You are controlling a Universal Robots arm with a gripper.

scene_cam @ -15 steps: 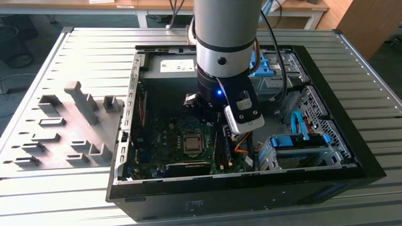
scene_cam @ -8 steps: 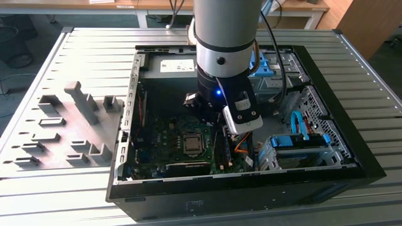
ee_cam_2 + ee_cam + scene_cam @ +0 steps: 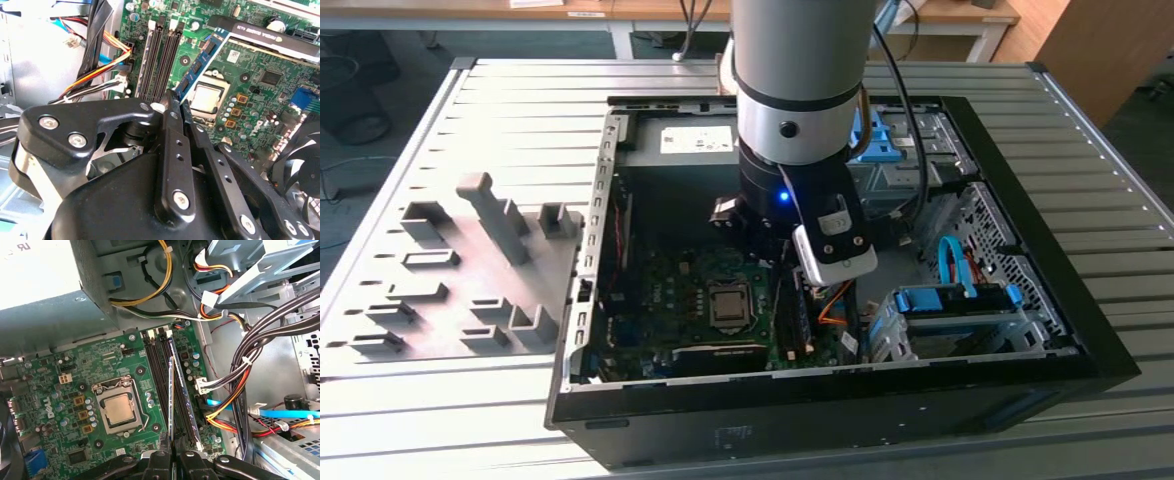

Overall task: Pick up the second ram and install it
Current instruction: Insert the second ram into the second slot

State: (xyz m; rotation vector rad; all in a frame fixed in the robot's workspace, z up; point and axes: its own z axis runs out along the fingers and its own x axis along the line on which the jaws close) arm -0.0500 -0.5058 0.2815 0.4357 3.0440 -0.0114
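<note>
The second ram (image 3: pixel 172 390) is a long thin stick seen edge-on, held above the green motherboard (image 3: pixel 55 380) and running along the black memory slots (image 3: pixel 186 405). My gripper (image 3: pixel 173 456) is shut on one end of it. In the second wrist view the ram (image 3: pixel 202 57) shows as a blue strip reaching out from my gripper (image 3: pixel 178 100), hanging over the board between the memory slots (image 3: pixel 152 60) and the processor socket (image 3: pixel 207 97). I cannot tell whether it touches a slot. In the exterior view the arm (image 3: pixel 794 100) reaches down into the open computer case (image 3: pixel 1041 300).
Bundles of orange, black and blue cables (image 3: pixel 240 390) hang close beside the slots. The processor socket (image 3: pixel 120 410) lies on the other side of the slots. A fan (image 3: pixel 300 160) sits at the board's edge. Grey holder blocks (image 3: pixel 467 260) stand on the table at the exterior view's left.
</note>
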